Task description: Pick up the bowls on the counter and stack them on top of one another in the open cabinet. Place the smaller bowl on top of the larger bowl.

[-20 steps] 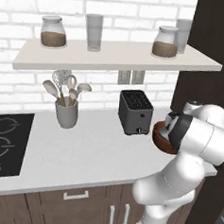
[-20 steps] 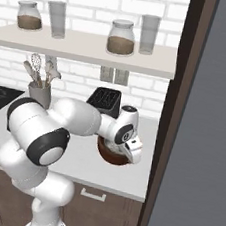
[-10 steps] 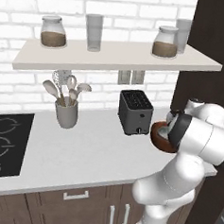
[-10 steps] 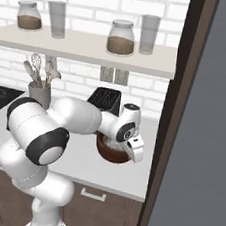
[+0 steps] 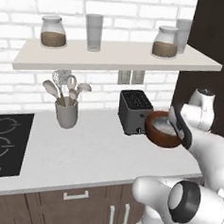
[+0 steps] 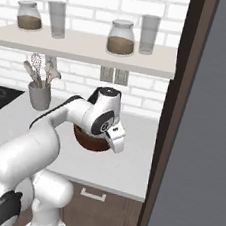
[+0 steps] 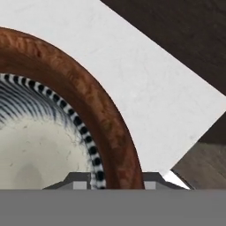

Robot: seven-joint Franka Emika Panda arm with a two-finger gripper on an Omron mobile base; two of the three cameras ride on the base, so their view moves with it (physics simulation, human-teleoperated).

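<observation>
Reddish-brown larger bowl (image 7: 110,128) rim sits between pincer (image 7: 118,180) fingertips.

A dark toaster (image 5: 135,111) stands right of a grey utensil cup (image 5: 66,114), well apart.

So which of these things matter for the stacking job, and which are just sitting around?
Part of the job:
- brown bowl, its rim between the gripper fingers
- counter
- shelf

Just sitting around:
- toaster
- utensil cup
- two jars
- two glasses
- cooktop
</observation>
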